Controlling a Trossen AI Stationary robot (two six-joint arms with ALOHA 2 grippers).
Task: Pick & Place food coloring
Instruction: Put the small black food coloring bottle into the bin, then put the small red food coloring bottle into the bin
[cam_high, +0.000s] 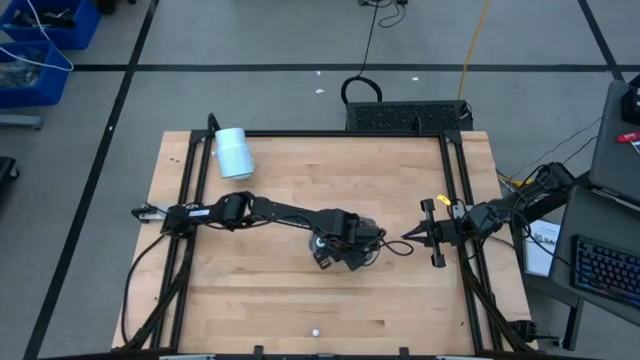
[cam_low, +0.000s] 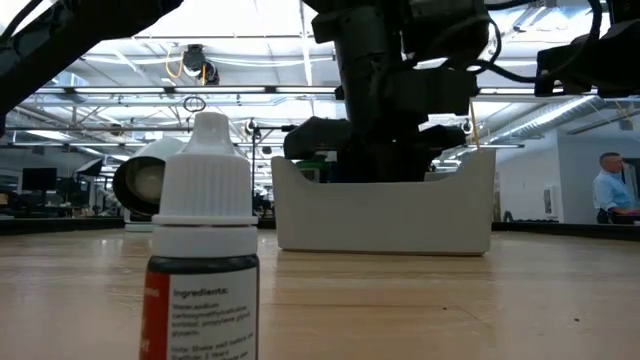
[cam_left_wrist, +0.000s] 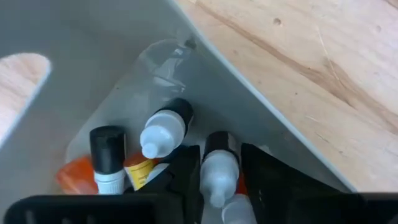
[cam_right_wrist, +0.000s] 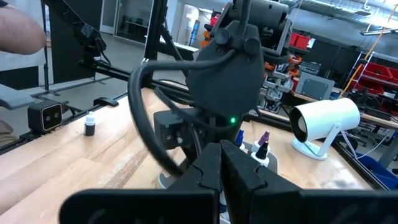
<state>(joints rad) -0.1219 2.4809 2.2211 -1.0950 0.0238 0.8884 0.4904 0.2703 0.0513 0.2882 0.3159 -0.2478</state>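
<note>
My left gripper (cam_high: 340, 248) reaches down into the pale tray (cam_low: 385, 215) at the table's middle. In the left wrist view its fingers stand on either side of a white-capped food coloring bottle (cam_left_wrist: 219, 169). Several more small bottles (cam_left_wrist: 163, 129) lie on the tray floor beside it. One lone bottle (cam_high: 316, 332) stands upright on its base near the table's near edge and looms large in the low view (cam_low: 205, 270). My right gripper (cam_high: 409, 238) waits shut, just right of the tray, pointing at it. My left gripper has the white-capped bottle's cap end (cam_left_wrist: 217, 180) between its two open fingers (cam_left_wrist: 188, 177), coming from above into the tray. The bottle lies along the fingers, dark body away from the wrist. I cannot tell whether it rests on the tray floor.
A large white cylinder (cam_high: 232, 152) lies near the far left corner. Black frame rails (cam_high: 458, 190) run along the table's sides. A small camera block (cam_right_wrist: 46, 115) sits at the near edge. Bare wood (cam_high: 400, 300) lies near the tray. A person (cam_low: 606, 190) stands beyond the table.
</note>
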